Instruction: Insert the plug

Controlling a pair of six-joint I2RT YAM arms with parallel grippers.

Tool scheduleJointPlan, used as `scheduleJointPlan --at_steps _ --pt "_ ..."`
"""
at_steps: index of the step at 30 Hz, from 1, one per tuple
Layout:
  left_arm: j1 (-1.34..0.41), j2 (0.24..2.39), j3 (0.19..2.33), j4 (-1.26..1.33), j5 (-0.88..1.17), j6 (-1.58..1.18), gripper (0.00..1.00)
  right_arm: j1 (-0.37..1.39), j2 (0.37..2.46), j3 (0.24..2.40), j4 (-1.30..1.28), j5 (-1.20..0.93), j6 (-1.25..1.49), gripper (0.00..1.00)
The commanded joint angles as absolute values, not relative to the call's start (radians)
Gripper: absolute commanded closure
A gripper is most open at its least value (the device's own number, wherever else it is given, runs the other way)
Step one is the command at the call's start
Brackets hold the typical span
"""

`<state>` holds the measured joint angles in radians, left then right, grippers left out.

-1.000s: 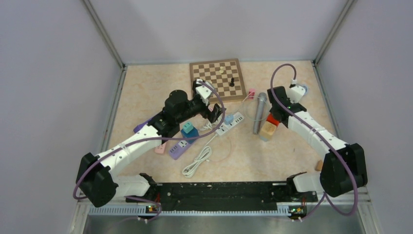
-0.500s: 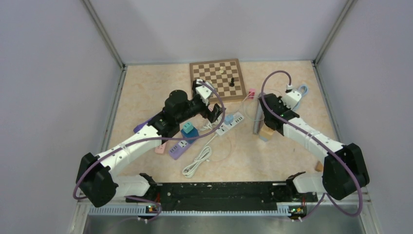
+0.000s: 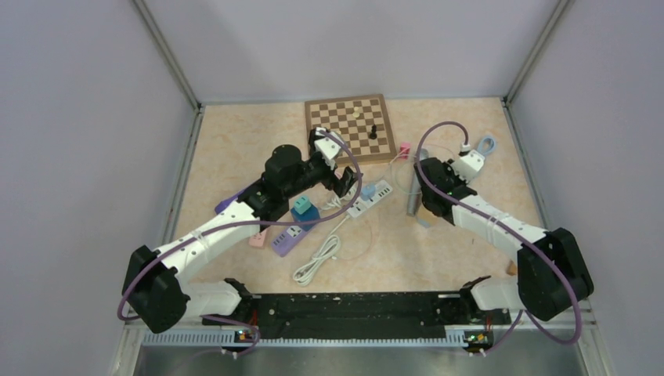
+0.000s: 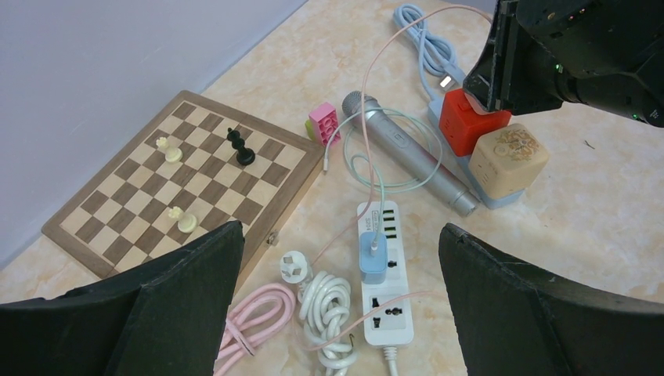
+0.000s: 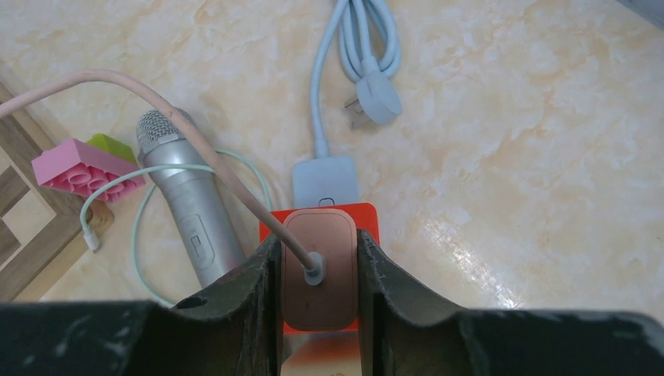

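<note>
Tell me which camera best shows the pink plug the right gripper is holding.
Right wrist: the pink plug sits centred between the right gripper's fingers, cable end facing the lens. Left wrist shows only that gripper's black body from outside, plug hidden. Top external buries it under the wrist.

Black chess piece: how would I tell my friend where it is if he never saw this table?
Find the wooden chessboard at the far edge of the table. The black chess piece stands on it, toward the silver microphone. It is the only dark one; its neighbours are pale pieces.
</note>
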<state>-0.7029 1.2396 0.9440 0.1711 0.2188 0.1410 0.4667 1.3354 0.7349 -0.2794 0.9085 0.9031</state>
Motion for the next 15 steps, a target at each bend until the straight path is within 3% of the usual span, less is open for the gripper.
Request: scheduleJointPlan --at_steps 1,8,12,15 --pt "-0.705 1.209 0.933 0.194 0.208 0.150 0.01 0.486 1.500 0.623 -0.550 0.538 0.934 1.00" --pt "-0.703 1.188 0.922 0.193 0.201 0.153 0.01 0.486 1.447 0.725 -0.613 0.546 0.893 1.00" --pt "-0.704 1.174 0.923 0.195 0.192 0.155 0.01 0.469 1.411 0.906 -0.682 0.588 0.806 0.70" --pt "-0.704 1.167 0.922 0.196 0.178 0.156 0.01 0.427 1.414 1.018 -0.711 0.577 0.747 0.35"
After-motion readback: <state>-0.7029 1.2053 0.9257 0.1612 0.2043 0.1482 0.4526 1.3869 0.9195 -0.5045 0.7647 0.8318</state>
